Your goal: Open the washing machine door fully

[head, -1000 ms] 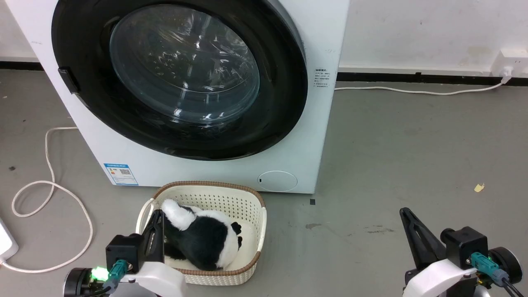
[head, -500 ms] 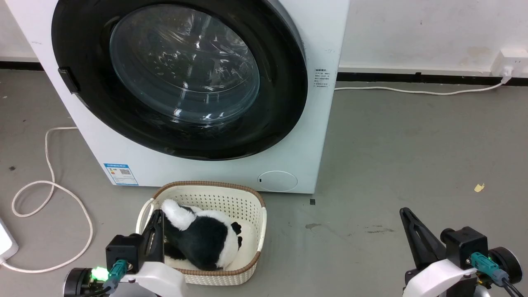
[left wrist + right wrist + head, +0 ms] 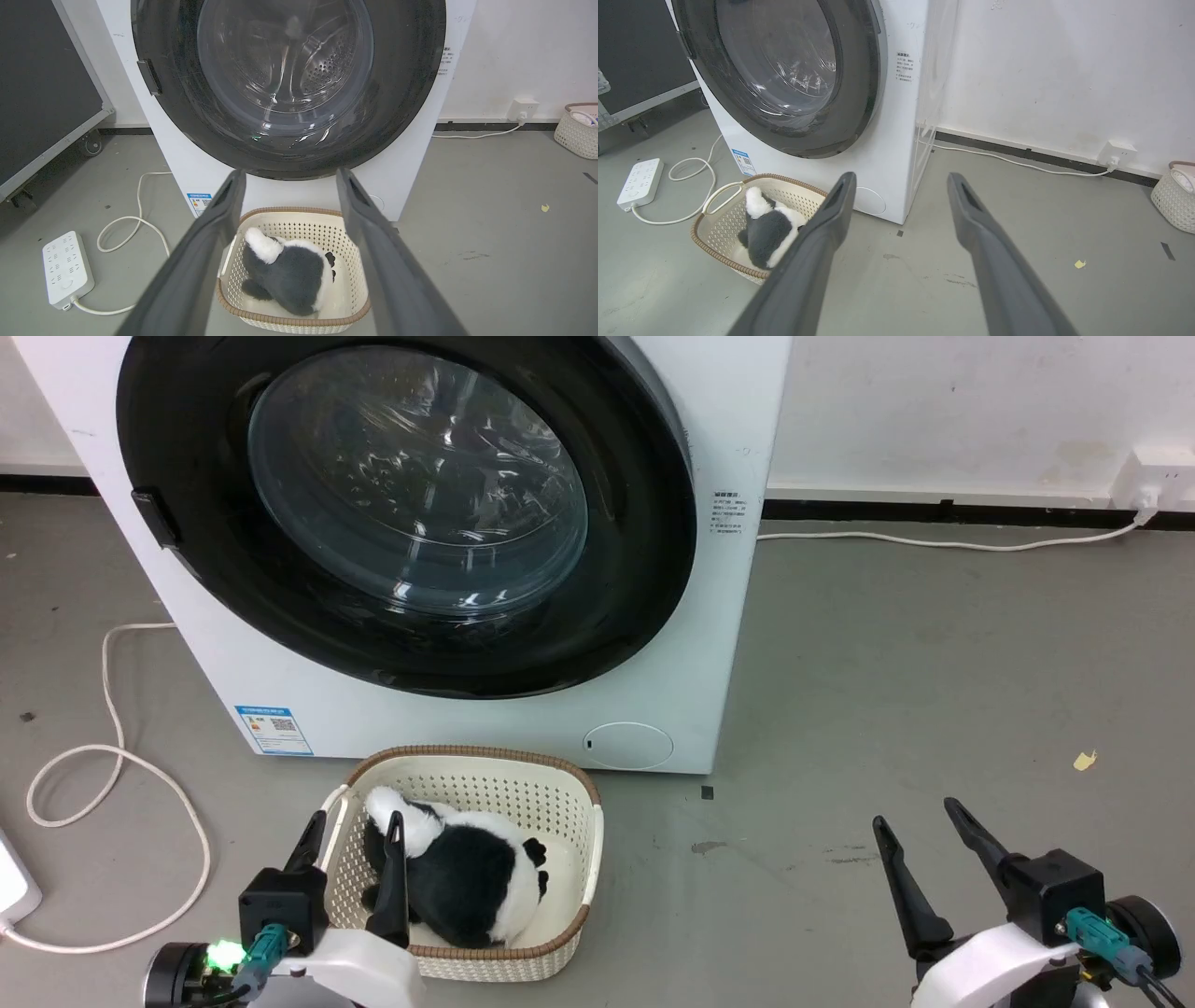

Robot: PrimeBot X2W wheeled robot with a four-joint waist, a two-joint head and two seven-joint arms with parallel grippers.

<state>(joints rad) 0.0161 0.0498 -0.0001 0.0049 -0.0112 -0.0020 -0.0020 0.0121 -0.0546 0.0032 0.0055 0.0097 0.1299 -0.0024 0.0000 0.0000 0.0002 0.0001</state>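
Both end effectors hang low in front of the washing machine (image 3: 747, 392), each with its two dark fingers spread wide and nothing held: the left end effector (image 3: 358, 819) over the near rim of a cream basket (image 3: 569, 784), the right end effector (image 3: 913, 812) above bare floor (image 3: 934, 663) off the machine's right front corner

On the machine's front the washing machine door (image 3: 411, 513) lies shut as far as can be seen, its glossy black rim taking up nearly the whole width. A blue and white sticker (image 3: 274, 730) sits below the door on the robot's left, and a small label (image 3: 728, 513) with dark lines of print sits on the strip right of the door; neither can be read

The basket stands just before the machine, below the door, holding a black and white plush toy (image 3: 467, 877). A round white flap (image 3: 627, 745) is at the machine's lower right. Floor to the right of the machine is open up to the wall; to its left a white cable (image 3: 112, 756) loops

The machine's top is cut off, and reflections blur what lies behind the glass
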